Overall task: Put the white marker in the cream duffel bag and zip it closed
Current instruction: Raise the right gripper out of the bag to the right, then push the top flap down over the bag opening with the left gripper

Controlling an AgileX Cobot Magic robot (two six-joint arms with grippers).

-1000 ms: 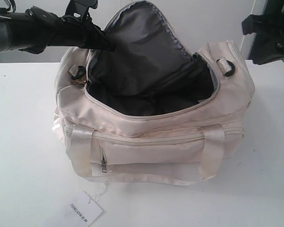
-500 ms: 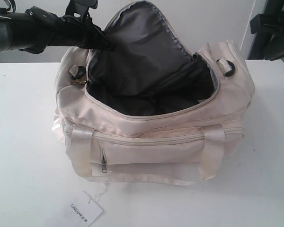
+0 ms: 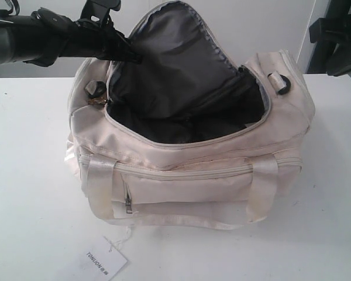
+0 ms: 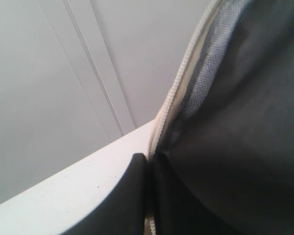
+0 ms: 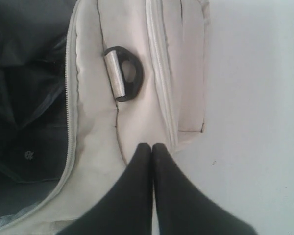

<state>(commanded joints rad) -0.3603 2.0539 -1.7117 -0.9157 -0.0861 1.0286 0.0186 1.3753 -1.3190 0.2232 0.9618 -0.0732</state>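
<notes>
Right gripper [image 5: 149,147] now hangs still, pressed shut and empty above the ring [image 5: 130,73] end. Keeps left gripper [image 3: 136,57] against the raised flap [image 3: 175,52] (grip itself not discernible). No marker in sight anywhere; possibly inside already, leaving only the zipping.

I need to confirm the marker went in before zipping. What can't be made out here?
White marker: unseen in any view; the cream duffel bag's dark folded lining could hide it.
Left gripper: grip on the flap unclear; its second finger is dark against the lining in the left wrist view.
Bag's back: behind the raised flap, exterior view.
</notes>
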